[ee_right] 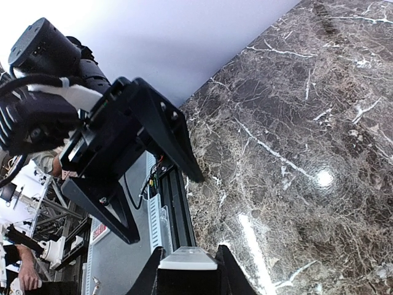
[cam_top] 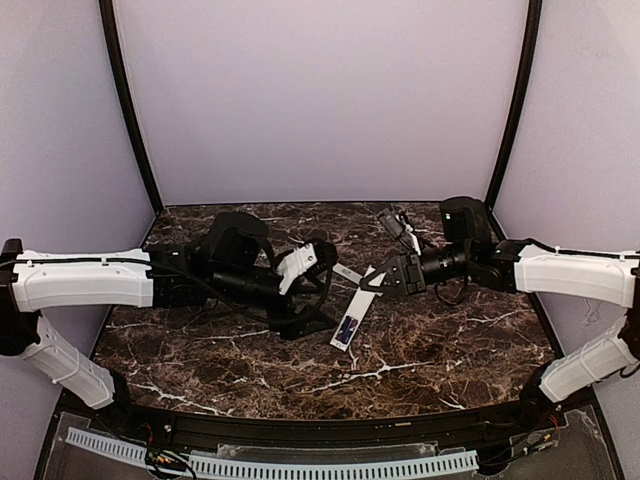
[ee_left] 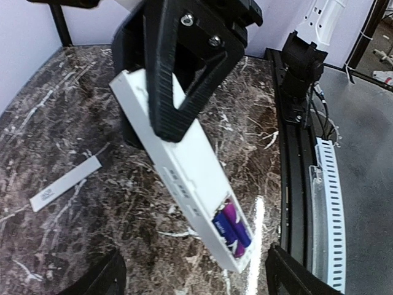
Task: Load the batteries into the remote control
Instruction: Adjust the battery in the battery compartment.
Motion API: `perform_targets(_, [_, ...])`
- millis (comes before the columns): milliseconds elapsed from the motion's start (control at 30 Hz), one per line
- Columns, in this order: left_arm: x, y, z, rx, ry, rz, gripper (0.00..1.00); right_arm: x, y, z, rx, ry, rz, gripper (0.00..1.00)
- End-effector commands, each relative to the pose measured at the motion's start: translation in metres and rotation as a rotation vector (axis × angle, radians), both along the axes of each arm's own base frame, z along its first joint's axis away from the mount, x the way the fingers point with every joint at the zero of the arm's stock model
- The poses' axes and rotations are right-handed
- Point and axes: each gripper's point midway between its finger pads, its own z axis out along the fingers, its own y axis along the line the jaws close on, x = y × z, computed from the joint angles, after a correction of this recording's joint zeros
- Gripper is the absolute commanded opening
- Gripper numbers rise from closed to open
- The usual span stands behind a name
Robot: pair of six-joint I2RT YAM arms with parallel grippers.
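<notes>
In the right hand (cam_top: 378,283), the remote control (cam_top: 357,306) sits clamped.

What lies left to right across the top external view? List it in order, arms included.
White left arm segment → black left tool → slim white remote control bar → black right tool → white right arm segment.
</notes>
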Motion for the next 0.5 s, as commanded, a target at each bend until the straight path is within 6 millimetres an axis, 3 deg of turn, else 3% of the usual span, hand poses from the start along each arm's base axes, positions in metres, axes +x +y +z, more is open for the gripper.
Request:
perform_targets(0, [-0.017,-0.020,0.001,-0.061,0.179,-0.078,0.79,0.007,-0.002,0.016,0.031,-0.079,-0.028,0.00])
perform_targets(200, [-0.014,-0.032,-0.009,-0.048,0.231,-0.079,0.77,0.005,-0.002,0.024,0.051,-0.091,-0.022,0.00])
perform_targets(467, [0.008,-0.036,-0.022,-0.013,0.264,0.011,0.70,0.000,-0.004,0.030,0.077,-0.081,-0.008,0.00])
